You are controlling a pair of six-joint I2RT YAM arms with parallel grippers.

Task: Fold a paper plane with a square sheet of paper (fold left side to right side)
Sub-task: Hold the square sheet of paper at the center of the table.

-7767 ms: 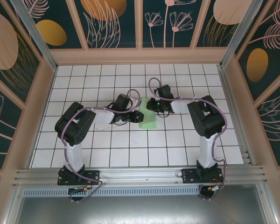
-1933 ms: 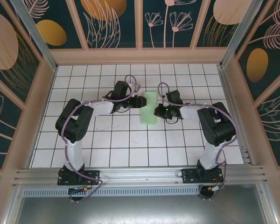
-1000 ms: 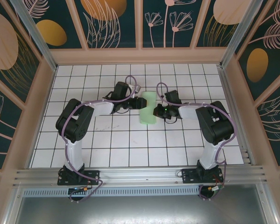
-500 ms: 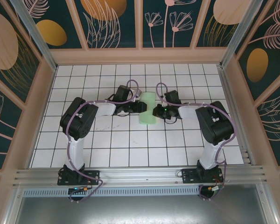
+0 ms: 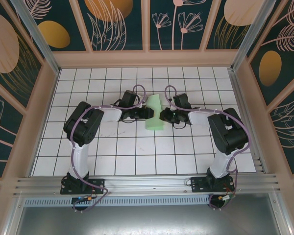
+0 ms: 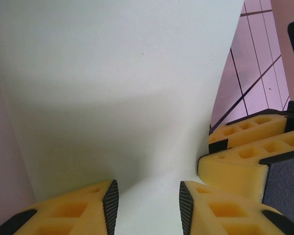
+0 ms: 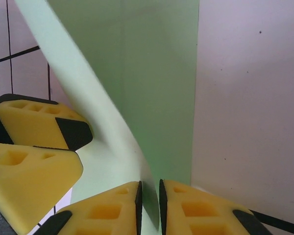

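The square sheet of paper (image 5: 154, 115) lies mid-table as a pale mint-green folded strip, its upper layer bowed up rather than flat. My left gripper (image 5: 147, 113) is at its left edge. In the left wrist view the left gripper (image 6: 149, 205) is open, its jaws apart over the pale sheet (image 6: 112, 88) with paper showing between them. My right gripper (image 5: 163, 116) is at the sheet's right edge. In the right wrist view the right gripper (image 7: 150, 200) stands a narrow slit open, with the raised flap (image 7: 112, 127) of the paper running between the pads.
White tiled floor (image 5: 137, 156) surrounds the paper, with free tiles toward the front. Patterned walls (image 5: 147, 29) close the back and sides. The two grippers' yellow fingers sit close together across the strip; the left gripper's fingers (image 7: 34, 147) show in the right wrist view.
The left gripper is still at the paper's left edge. The right jaws have parted slightly around the flap. The paper's top end has shifted a little left.
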